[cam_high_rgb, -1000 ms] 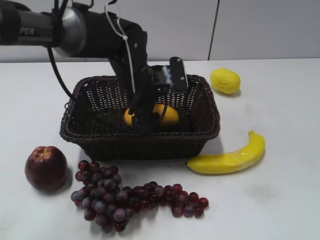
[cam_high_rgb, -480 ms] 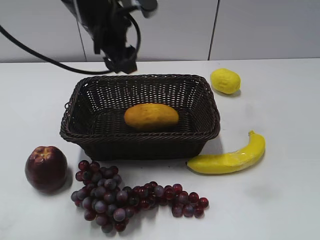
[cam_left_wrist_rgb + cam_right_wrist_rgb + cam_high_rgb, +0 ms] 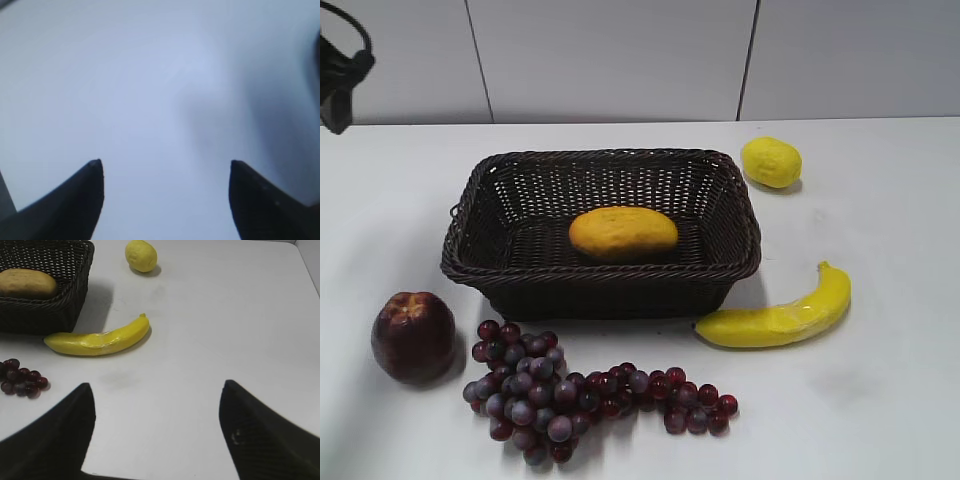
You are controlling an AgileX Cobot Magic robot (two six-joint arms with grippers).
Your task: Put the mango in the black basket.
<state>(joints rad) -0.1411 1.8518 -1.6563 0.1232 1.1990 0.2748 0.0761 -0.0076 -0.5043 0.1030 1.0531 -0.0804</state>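
Note:
The mango [image 3: 623, 233] lies on its side on the floor of the black basket [image 3: 485, 195], free of any gripper. It also shows in the right wrist view [image 3: 26, 282], inside the basket [image 3: 75, 270]. My left gripper [image 3: 162, 167] is open and empty over a blurred white surface; only a dark piece of its arm [image 3: 338, 75] shows at the far left edge of the exterior view. My right gripper [image 3: 157, 387] is open and empty above bare table, to the right of the basket.
A yellow lemon [image 3: 771, 162] sits behind the basket's right corner. A banana [image 3: 780, 316] lies to the basket's right front. A bunch of red grapes [image 3: 570, 392] and a dark red apple [image 3: 413, 337] lie in front of it.
My left gripper let go of the mango in the basket, rose, and drew away to the far upper left. The mango stays where it lay.

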